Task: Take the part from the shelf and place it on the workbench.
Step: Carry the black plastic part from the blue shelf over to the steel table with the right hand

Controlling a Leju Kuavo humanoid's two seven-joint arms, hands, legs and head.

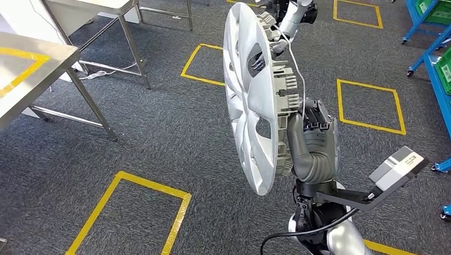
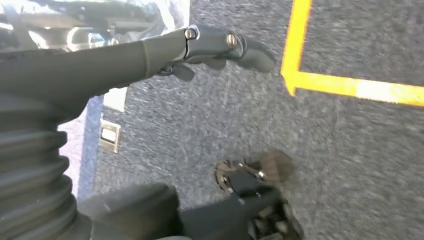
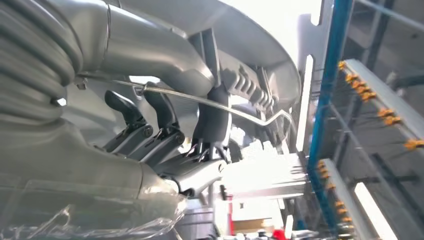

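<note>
The part is a large silver wheel cover (image 1: 247,90), held upright and edge-on above the carpet in the middle of the head view. My right hand (image 1: 314,143) grips it from behind at its lower rim, fingers hooked into the ribbed back. In the right wrist view, the fingers (image 3: 165,135) curl around the cover's inner rim (image 3: 250,45) and its wire ring. The steel workbench (image 1: 32,69) with yellow tape on its top stands at the far left. My left hand (image 2: 150,55) hangs over the carpet with fingers spread and nothing in it.
A second steel table (image 1: 106,8) stands at the back left. Blue shelving (image 1: 439,69) with green bins lines the right side, and its blue frame (image 3: 325,100) stands well away from the cover. Yellow taped squares (image 1: 369,106) mark the grey carpet.
</note>
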